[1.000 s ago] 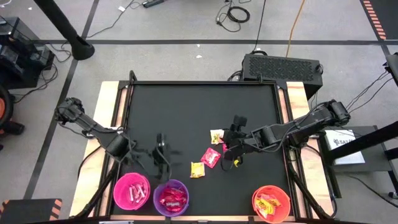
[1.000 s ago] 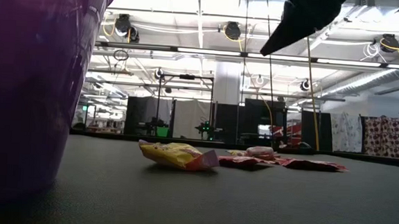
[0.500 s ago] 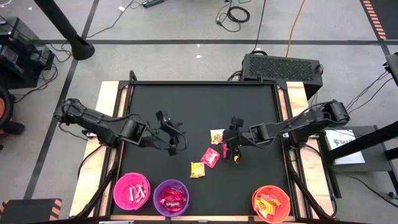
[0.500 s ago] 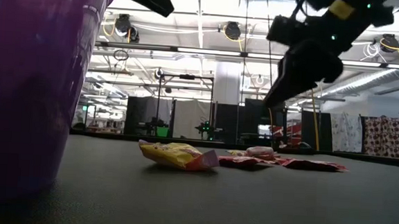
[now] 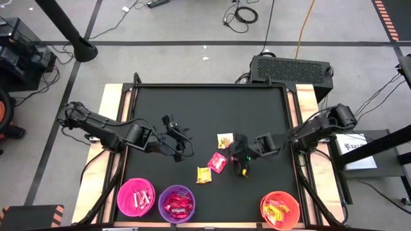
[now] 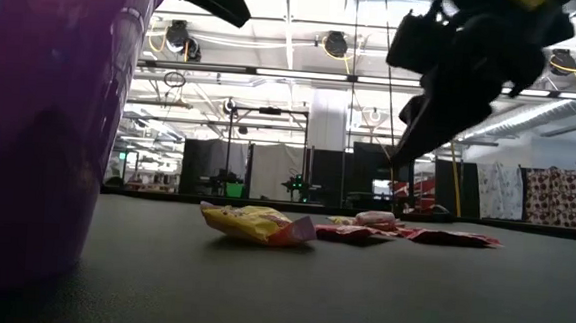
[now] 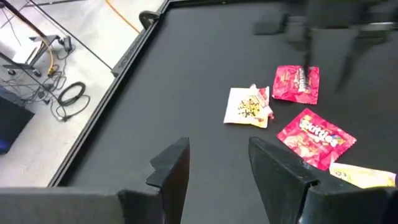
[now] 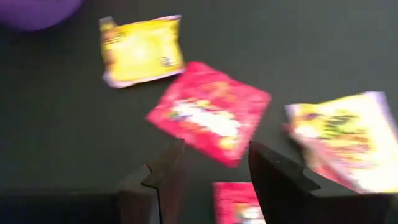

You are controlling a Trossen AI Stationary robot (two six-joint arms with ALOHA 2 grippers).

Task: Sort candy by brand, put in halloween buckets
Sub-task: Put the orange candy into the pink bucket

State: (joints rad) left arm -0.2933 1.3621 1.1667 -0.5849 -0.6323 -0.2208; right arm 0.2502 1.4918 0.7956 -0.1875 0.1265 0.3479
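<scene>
the right arm reaches in from the table's right edge, its right gripper point(image 5: 240, 160) hanging over the loose candy near the table's middle with its fingers point(image 8: 273, 177) spread apart and nothing between them, just above a red packet point(image 8: 210, 112) that lies between a yellow packet point(image 8: 142, 48) and a pale packet point(image 8: 348, 140). the left arm stretches in from the left edge, its left gripper point(image 5: 180, 142) raised over bare table, fingers point(image 7: 173, 169) parted and empty. the pink bucket point(image 5: 135, 197), purple bucket point(image 5: 176, 203) and orange bucket point(image 5: 280, 209) stand along the near edge, each holding candy.
</scene>
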